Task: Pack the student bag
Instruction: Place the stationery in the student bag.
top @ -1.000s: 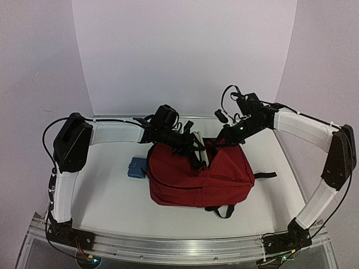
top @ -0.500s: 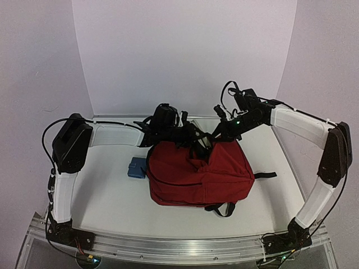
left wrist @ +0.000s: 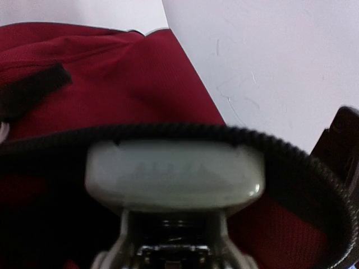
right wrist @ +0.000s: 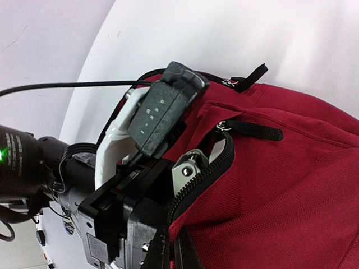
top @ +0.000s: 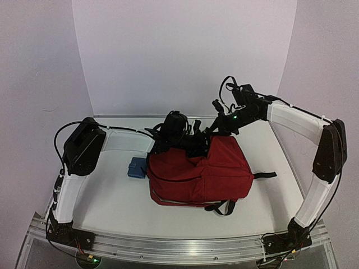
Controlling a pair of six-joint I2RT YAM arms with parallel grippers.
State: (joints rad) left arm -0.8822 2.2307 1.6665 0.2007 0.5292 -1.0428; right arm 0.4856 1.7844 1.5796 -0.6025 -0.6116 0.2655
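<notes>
The student bag [top: 207, 174] is a dark red backpack lying mid-table, its top zip open towards the back. My left gripper [top: 192, 142] is at that opening, shut on a hole-punch-like tool [right wrist: 162, 109]. The tool shows a metal part in the right wrist view and a pale grey end [left wrist: 174, 174] in the left wrist view. The black zip edge [left wrist: 280, 154] arches around the tool's end. My right gripper [right wrist: 171, 249] is shut on the bag's opening edge, holding it up beside the black zipper pull [right wrist: 252, 130].
A small blue object [top: 136, 167] lies on the table just left of the bag. Black straps [top: 224, 208] trail from the bag's near side and a strap end [top: 266, 175] sticks out to the right. White walls close in the back and both sides.
The left arm has pushed forward and to the right, carrying the tool into the bag's mouth. The right gripper has drawn the opening edge up and to the left.
</notes>
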